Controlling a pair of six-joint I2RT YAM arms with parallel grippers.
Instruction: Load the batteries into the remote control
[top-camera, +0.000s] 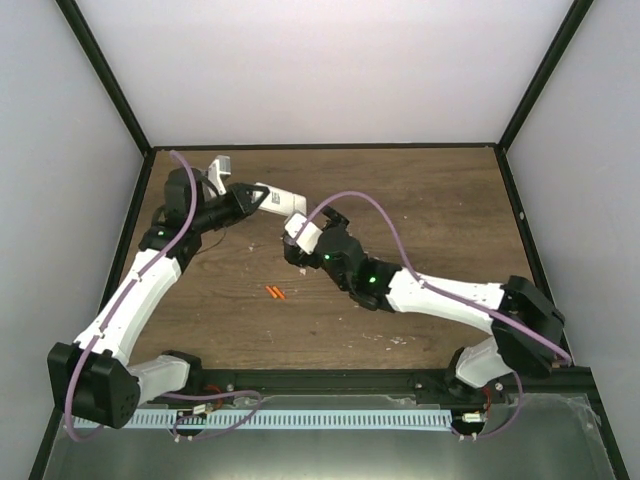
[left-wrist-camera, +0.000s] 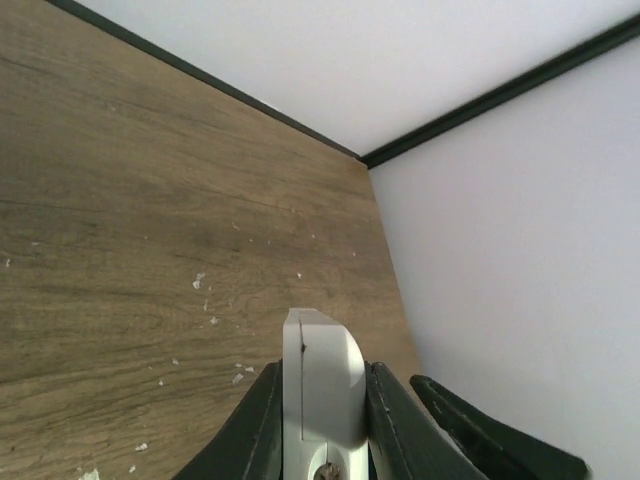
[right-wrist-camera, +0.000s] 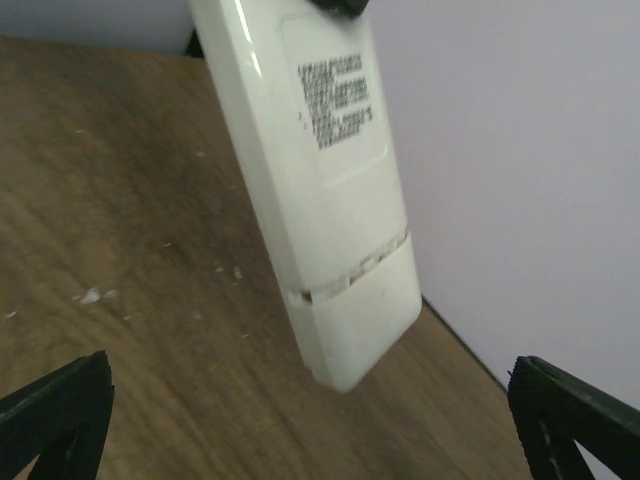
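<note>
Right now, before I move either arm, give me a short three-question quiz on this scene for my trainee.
1. True or false: the left tool is shut on the remote.
2. Where are the batteries? A: inside the remote. B: lying on the table. C: in the left tool.
3. Fill in the blank: the right tool has its jaws ____, with nothing held.

Key: 1 true; 2 B; 3 open.
</note>
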